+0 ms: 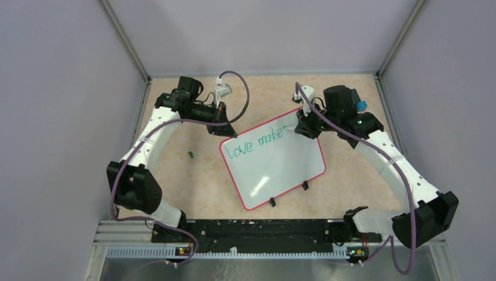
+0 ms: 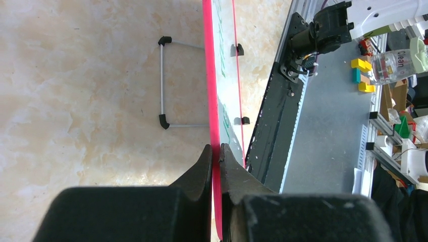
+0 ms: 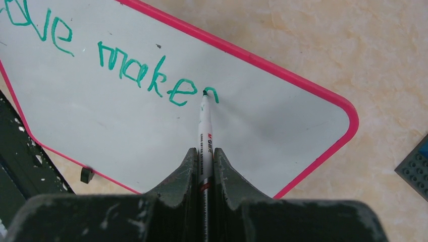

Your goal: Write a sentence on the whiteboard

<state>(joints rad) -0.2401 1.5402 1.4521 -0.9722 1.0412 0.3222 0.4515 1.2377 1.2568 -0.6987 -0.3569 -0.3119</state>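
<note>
The whiteboard (image 1: 275, 161) with its red-pink frame stands tilted mid-table, with green writing "Love make" across its top. My left gripper (image 1: 229, 132) is shut on the board's far left corner; in the left wrist view (image 2: 215, 151) both jaws pinch the pink frame edge (image 2: 211, 101). My right gripper (image 1: 306, 126) is shut on a white marker (image 3: 205, 131). The marker's green tip (image 3: 204, 93) touches the board (image 3: 262, 126) at a fresh curved stroke right after "make".
A small green marker cap (image 1: 190, 154) lies on the table left of the board. A dark studded plate (image 3: 415, 166) lies at the right. The board's wire stand (image 2: 162, 80) sticks out behind it. The black base rail (image 1: 257, 229) runs along the near edge.
</note>
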